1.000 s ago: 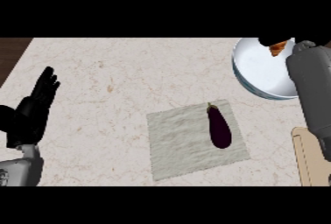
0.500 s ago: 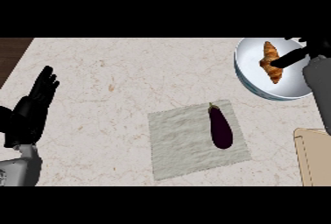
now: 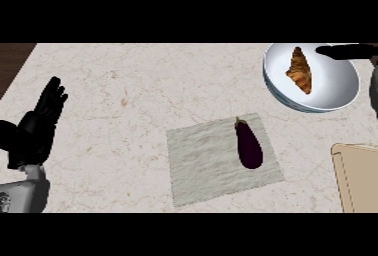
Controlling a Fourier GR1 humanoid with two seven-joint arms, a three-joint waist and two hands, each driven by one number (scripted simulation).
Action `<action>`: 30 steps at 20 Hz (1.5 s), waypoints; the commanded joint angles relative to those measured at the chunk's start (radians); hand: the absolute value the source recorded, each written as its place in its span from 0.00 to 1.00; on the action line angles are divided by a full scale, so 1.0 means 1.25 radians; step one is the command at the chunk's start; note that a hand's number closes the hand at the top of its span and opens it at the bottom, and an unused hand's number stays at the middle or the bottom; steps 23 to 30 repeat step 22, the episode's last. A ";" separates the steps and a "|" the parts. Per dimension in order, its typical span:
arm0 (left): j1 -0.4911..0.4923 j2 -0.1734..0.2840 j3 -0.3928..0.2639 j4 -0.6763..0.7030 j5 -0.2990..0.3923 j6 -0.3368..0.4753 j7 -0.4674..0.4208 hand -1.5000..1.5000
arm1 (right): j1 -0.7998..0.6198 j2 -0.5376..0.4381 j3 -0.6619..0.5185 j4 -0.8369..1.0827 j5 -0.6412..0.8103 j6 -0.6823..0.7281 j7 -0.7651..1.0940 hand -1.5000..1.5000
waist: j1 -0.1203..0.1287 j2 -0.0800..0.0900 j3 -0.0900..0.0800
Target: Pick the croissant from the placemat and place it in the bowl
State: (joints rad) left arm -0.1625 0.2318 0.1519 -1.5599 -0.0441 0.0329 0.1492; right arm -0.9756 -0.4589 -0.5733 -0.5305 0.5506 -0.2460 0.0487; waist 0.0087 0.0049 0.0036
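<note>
The brown croissant [image 3: 299, 70] lies inside the white bowl [image 3: 336, 97] at the counter's far right. At the view's right edge, only straight black fingers of my right hand [image 3: 347, 50] show, above the bowl's far rim and apart from the croissant. On the pale grey placemat [image 3: 207, 165] at the middle of the counter lies a dark purple eggplant [image 3: 249, 145]. At the left edge my left hand [image 3: 37, 127] rests open with fingers up.
The corner of a tan cutting board [image 3: 358, 175] shows at the right edge, below the bowl. A dark strip of floor [image 3: 11, 57] borders the marble counter at the top left.
My right arm has drawn back to the right, away from the bowl, uncovering the croissant that now lies in it. The left hand has not moved.
</note>
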 commanded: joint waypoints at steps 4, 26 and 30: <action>0.043 -0.029 -0.017 -0.007 -0.026 0.022 -0.030 0.50 | 0.109 -0.075 -0.155 -0.046 -0.193 0.106 -0.126 0.00 | -0.014 -0.005 -0.002; 0.037 -0.001 0.019 -0.003 0.001 -0.019 -0.030 0.50 | 0.485 -0.127 -0.263 -0.360 -0.525 0.492 -0.071 0.00 | -0.014 -0.007 -0.003; 0.037 -0.001 0.019 -0.003 0.001 -0.019 -0.030 0.50 | 0.485 -0.127 -0.263 -0.360 -0.525 0.492 -0.071 0.00 | -0.014 -0.007 -0.003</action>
